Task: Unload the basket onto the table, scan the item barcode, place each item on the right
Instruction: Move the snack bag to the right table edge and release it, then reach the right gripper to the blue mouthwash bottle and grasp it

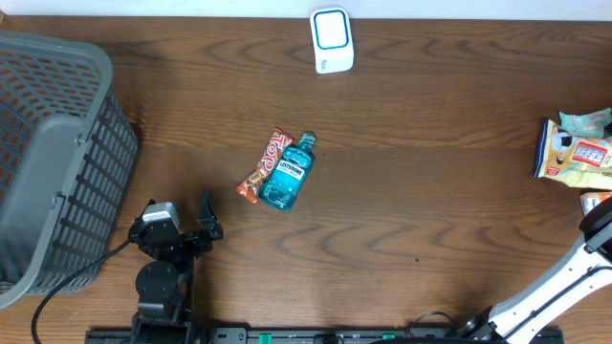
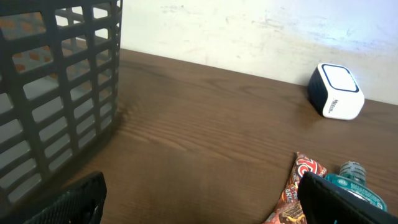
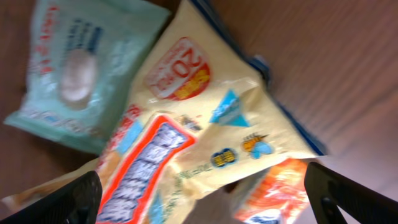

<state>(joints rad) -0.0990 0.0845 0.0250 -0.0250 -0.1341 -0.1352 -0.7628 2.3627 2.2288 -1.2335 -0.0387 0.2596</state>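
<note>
2 sets of jaws wide open, nothing held: left gripper [image 2: 202, 205] idle, right gripper [image 3: 208, 196] over yellow snack bag [image 3: 205, 93] at bench [image 1: 430, 239] right edge, scanner [image 1: 332, 40] far off, rear centre. You should pinch 1 bag edge only, keep barcode clear.

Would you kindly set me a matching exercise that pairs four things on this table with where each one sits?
Things:
1. basket
2. scanner
3. mouthwash bottle
4. yellow snack bag

Places:
A. middle of the table, beside the candy bar
B. left edge
C. right edge
D. far edge

Pairs: 1-B; 2-D; 3-A; 4-C
</note>
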